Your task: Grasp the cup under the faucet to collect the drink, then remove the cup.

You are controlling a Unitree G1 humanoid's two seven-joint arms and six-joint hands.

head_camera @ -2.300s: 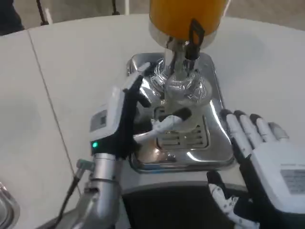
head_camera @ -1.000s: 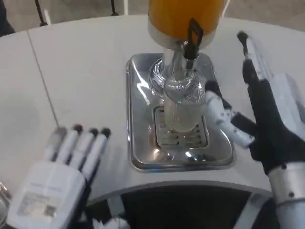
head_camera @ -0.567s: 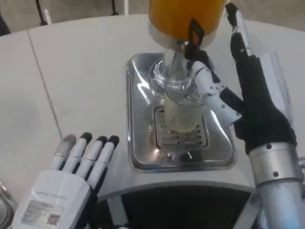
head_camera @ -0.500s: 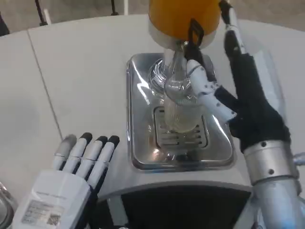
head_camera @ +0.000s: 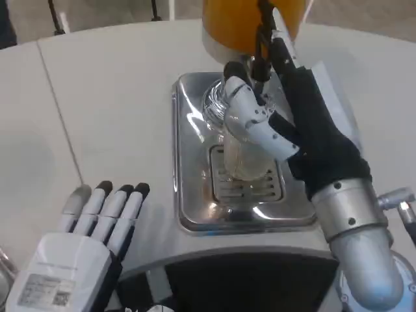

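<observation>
White-black right hand [head_camera: 286,123] around faucet lever

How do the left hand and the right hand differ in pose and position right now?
The left hand lies low near the table's front edge with fingers straight and together, holding nothing; the right hand is raised over the steel drip tray, fingers reaching to the black faucet lever. The left shows its white back; the right shows mostly black. Both have silver forearms.

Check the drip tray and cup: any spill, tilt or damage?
Nothing stands out. The clear cup stands upright on the steel drip tray under the faucet, with no liquid visible on the tray. The right hand reaches around the faucet lever; the left hand waits.
</observation>
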